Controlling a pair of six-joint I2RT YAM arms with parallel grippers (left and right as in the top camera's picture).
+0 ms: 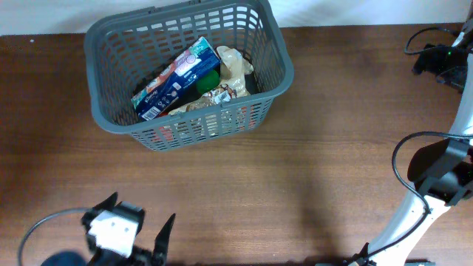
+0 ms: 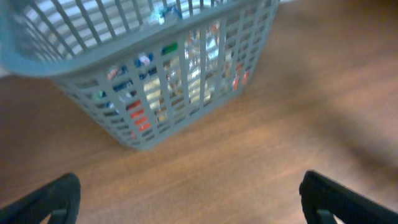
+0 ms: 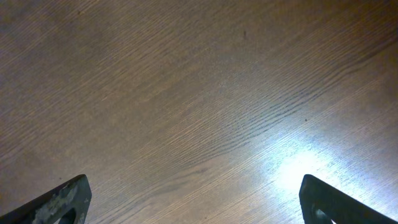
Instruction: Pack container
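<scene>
Looks close to done: blue box (image 1: 177, 77) and packets (image 1: 225, 89) already inside the basket (image 1: 194, 131), standing far and left of centre on the worktop (image 1: 295, 170); nothing loose to be seen outside it. Left end effector (image 2: 189, 199) spread wide, empty, high at the near edge, facing the basket from well apart. Right end effector (image 3: 193, 199) likewise wide open, empty, pointed down at wood on the right.
</scene>
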